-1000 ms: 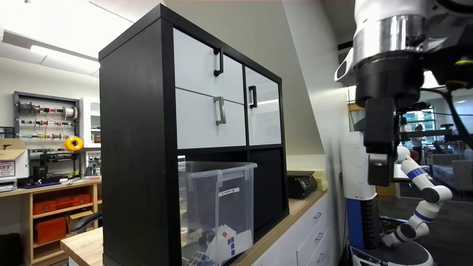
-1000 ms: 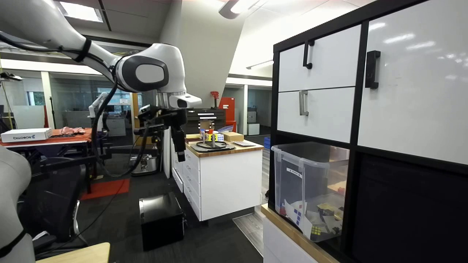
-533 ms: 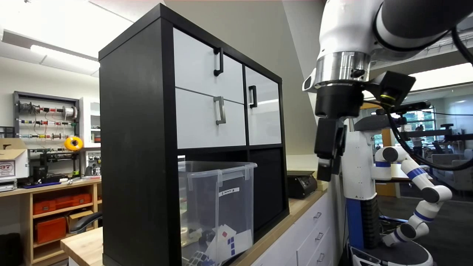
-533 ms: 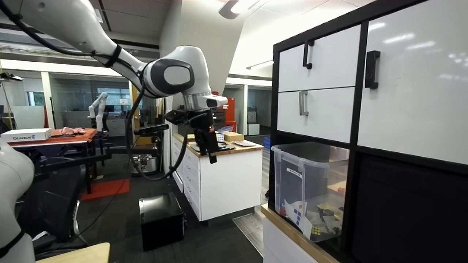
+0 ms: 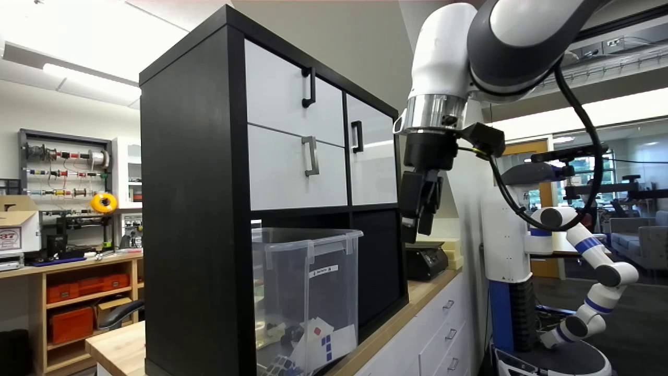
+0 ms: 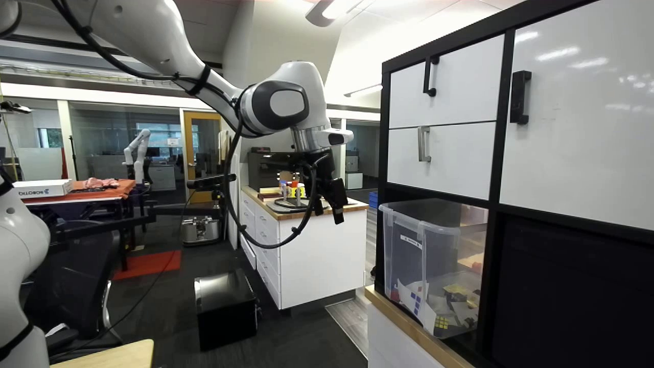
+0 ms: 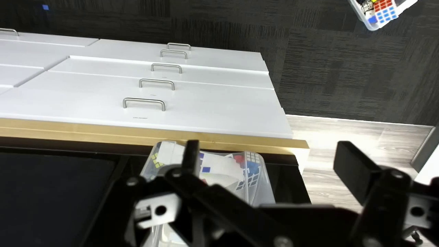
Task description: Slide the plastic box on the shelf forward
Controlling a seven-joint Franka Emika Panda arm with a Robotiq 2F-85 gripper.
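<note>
Gaping wide and holding nothing, those chunky black fingers have swung from the right side to just right of centre in an exterior view. The clear plastic storage box hasn't budged, lower centre, inside the black cube shelf. I'd guess mid-approach, actual slide not begun.

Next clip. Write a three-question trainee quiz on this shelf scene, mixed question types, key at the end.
1. True or false: the gripper is holding the plastic box.
2. Where on the shelf is the plastic box?
A: on its top
B: under the two stacked white drawers
C: under the single white door
3. How many handles show on the shelf?

Key: 1. False: it stands open, apart from the plastic box. 2. B. 3. Three.
</note>
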